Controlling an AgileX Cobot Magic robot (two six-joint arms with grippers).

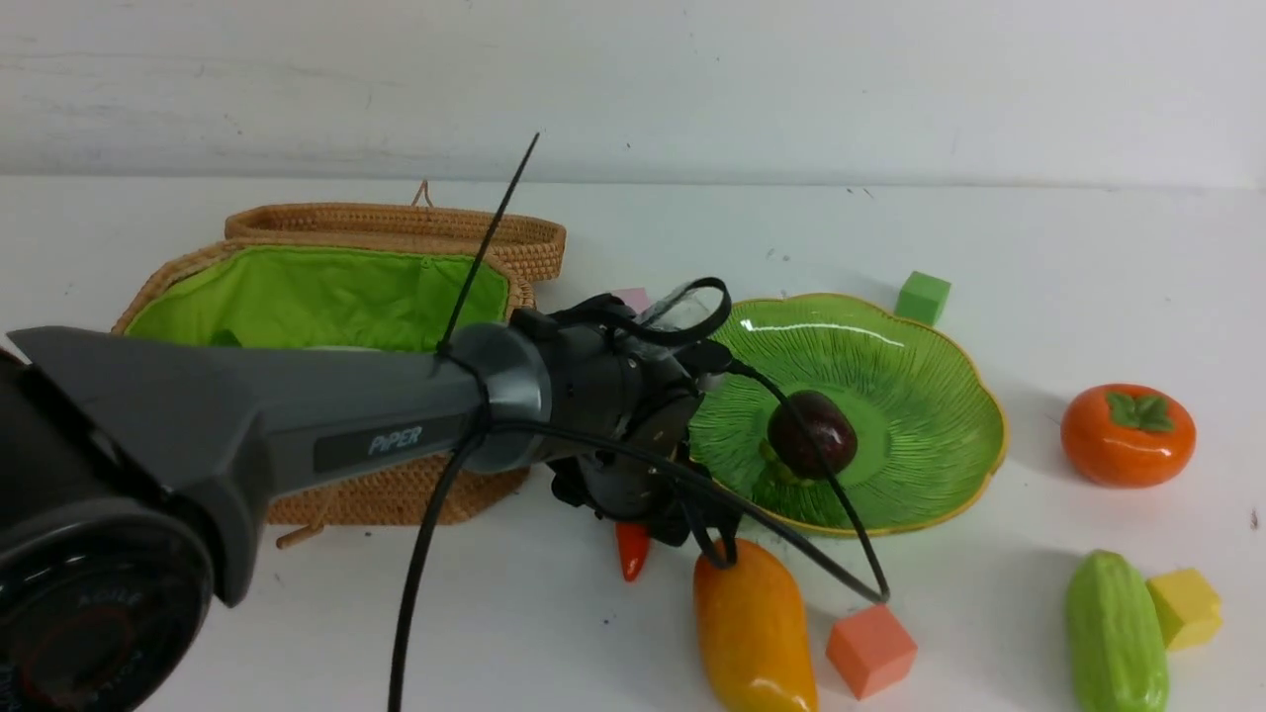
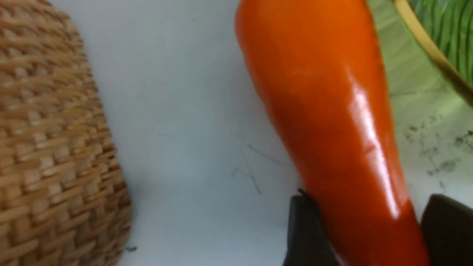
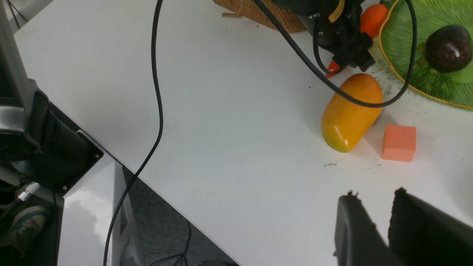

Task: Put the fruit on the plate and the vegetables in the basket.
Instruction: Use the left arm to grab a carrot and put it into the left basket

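Note:
The orange carrot (image 2: 332, 111) lies on the table between the wicker basket (image 1: 326, 287) and the green plate (image 1: 890, 346). My left gripper (image 2: 369, 197) is down over it, open. One finger (image 2: 306, 229) touches it and a thin gap shows at the other finger (image 2: 447, 229). The purple mangosteen (image 1: 813, 433) sits on the plate. In front of the plate lies the mango (image 1: 754, 628). The persimmon (image 1: 1128, 435) and the cucumber (image 1: 1116, 633) are at the right. My right gripper (image 3: 375, 193) hovers over bare table near the front edge, slightly open and empty.
Foam cubes lie about: a salmon one (image 1: 870, 650) by the mango, a yellow one (image 1: 1183, 606) touching the cucumber, a green one (image 1: 923, 298) behind the plate. The left arm's cable (image 1: 821, 554) loops over the plate and mango. The basket lid (image 1: 396, 222) stands behind.

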